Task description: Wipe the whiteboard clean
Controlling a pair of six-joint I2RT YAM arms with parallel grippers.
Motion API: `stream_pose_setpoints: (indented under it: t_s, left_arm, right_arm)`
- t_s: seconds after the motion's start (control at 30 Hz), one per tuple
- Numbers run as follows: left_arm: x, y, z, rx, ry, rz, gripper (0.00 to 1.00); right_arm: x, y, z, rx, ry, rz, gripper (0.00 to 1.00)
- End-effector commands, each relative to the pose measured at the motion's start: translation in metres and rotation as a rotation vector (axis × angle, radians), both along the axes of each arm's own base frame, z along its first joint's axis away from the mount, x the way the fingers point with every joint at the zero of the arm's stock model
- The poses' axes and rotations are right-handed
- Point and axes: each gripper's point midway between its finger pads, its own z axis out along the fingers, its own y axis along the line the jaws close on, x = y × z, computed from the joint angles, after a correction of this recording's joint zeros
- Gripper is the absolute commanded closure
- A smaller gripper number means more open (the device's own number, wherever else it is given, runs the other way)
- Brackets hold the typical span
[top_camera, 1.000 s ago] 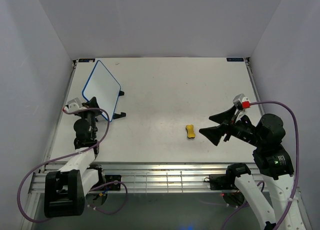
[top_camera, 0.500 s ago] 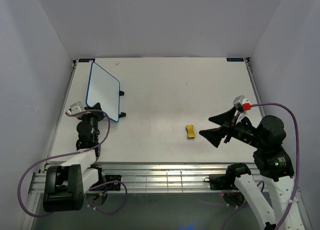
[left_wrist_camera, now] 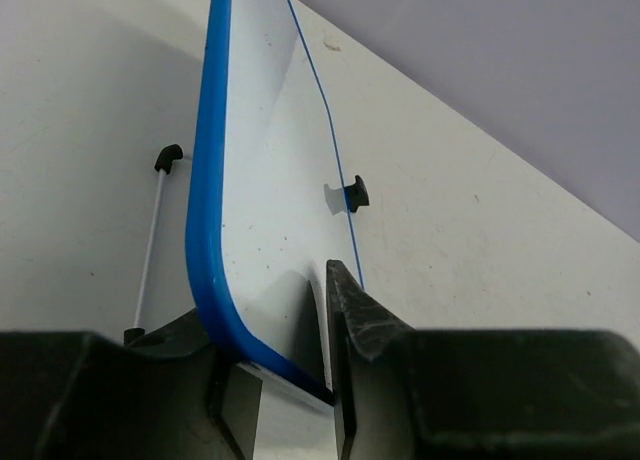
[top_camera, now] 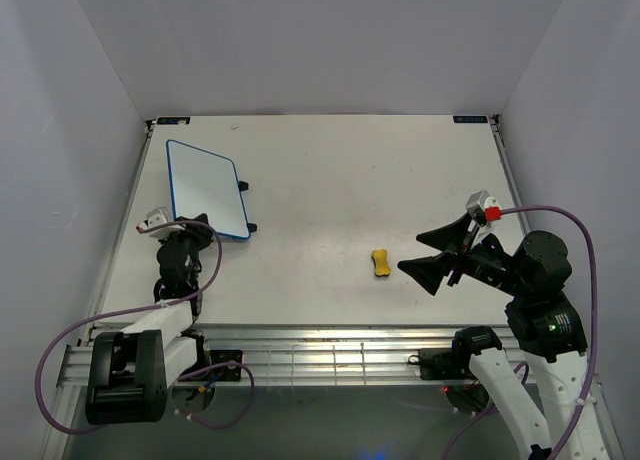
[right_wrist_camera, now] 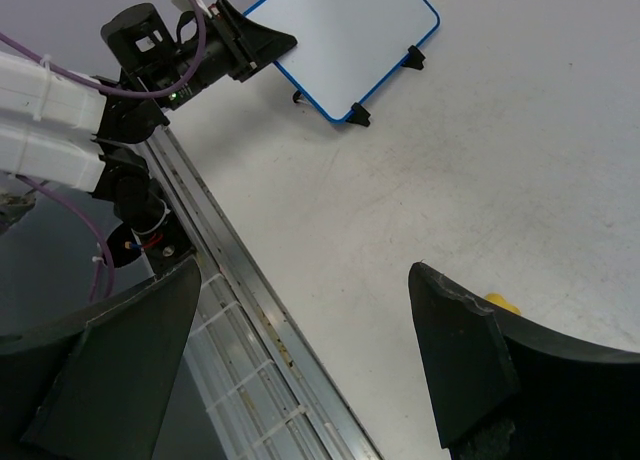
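The whiteboard [top_camera: 207,190] is a white board with a blue frame and small black feet, at the back left of the table. No writing shows on the face I see. My left gripper [top_camera: 190,226] is opening around its near corner; in the left wrist view the fingers [left_wrist_camera: 350,320] are around the blue edge of the board [left_wrist_camera: 270,170]. My right gripper [top_camera: 430,254] is open and empty, hovering just right of the small yellow eraser [top_camera: 380,263]. The right wrist view shows the board [right_wrist_camera: 340,40] far off and a sliver of the eraser [right_wrist_camera: 498,301].
The white table [top_camera: 340,180] is walled in by pale panels at the back and both sides. An aluminium rail [top_camera: 330,340] runs along the near edge. Purple cables [top_camera: 585,280] loop beside both arms.
The left gripper has moved toward the near right and turned the whiteboard, so its face now lies flatter toward the camera. The right arm and the eraser have barely moved.
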Motion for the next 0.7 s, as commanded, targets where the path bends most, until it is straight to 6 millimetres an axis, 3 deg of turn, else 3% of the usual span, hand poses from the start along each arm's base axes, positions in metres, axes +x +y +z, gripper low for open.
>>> stream_pose_setpoints:
  t_s: [0.0,0.13,0.23,0.3,0.67]
  left_arm:
    - [-0.0041,-0.0051,-0.0068,0.012,0.027,-0.026,0.61]
    - [-0.0074,-0.0027,-0.0063,-0.001,0.021,-0.008,0.59]
    - [-0.0051,-0.0052,-0.0058,0.007,0.025,-0.026,0.72]
    - [-0.0036,-0.0059,-0.0078,0.010,0.036,-0.031,0.91]
    - [-0.0109,-0.0054,-0.0077,-0.016,0.029,-0.020,0.98]
  right_arm:
    - [-0.0019,0.0022,0.0058,0.013,-0.035,0.020,0.10]
    - [-0.0016,0.0023,0.0056,0.013,-0.033,0.020,0.10]
    - [-0.0018,0.0020,0.0045,0.012,-0.032,0.018,0.10]
    - [-0.0029,0.0020,0.0053,0.013,-0.035,0.020,0.10]
    - [-0.0020,0.0024,0.0066,0.015,-0.038,0.021,0.10]
